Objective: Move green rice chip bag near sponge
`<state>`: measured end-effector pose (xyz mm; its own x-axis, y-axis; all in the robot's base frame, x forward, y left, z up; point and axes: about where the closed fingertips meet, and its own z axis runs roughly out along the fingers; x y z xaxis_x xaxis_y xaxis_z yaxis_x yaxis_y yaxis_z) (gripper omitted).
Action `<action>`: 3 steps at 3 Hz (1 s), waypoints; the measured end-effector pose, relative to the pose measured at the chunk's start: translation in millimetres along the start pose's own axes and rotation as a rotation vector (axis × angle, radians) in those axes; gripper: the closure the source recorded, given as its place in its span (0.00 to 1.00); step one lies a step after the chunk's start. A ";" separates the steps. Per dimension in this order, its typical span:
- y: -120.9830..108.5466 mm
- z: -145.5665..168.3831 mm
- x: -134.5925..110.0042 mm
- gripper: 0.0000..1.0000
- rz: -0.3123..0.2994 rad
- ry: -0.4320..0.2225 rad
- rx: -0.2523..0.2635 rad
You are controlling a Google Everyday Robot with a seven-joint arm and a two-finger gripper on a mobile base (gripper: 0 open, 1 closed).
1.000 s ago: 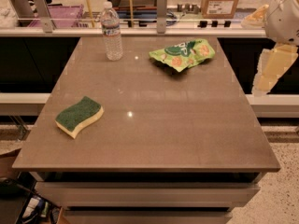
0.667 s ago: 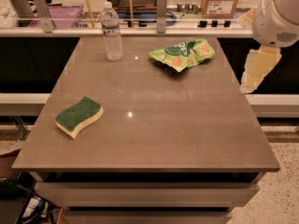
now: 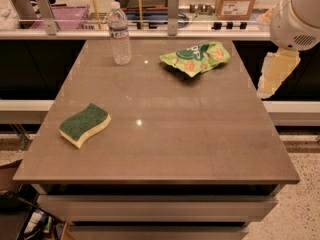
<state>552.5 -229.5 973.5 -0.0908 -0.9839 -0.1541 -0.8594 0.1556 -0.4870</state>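
The tool (image 3: 274,75) has swung leftward and now hangs just off the table's (image 3: 200,149) right edge.

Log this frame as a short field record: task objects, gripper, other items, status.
bag: green rice chip bag, lying at the far right of the table
sponge: sponge, near left, green side up
gap: wide, on a diagonal across the table
gripper: gripper, in the air beyond the table's right edge, touching nothing
other: water bottle, upright, far left
status: bag not yet near sponge
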 end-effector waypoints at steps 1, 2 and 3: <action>-15.8 5.5 -0.3 0.00 -0.036 -0.013 0.034; -47.4 20.2 -5.7 0.00 -0.118 -0.044 0.082; -62.9 37.4 -13.9 0.00 -0.182 -0.072 0.086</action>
<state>626.6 -222.4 974.1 0.1008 -0.9881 -0.1159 -0.8119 -0.0143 -0.5837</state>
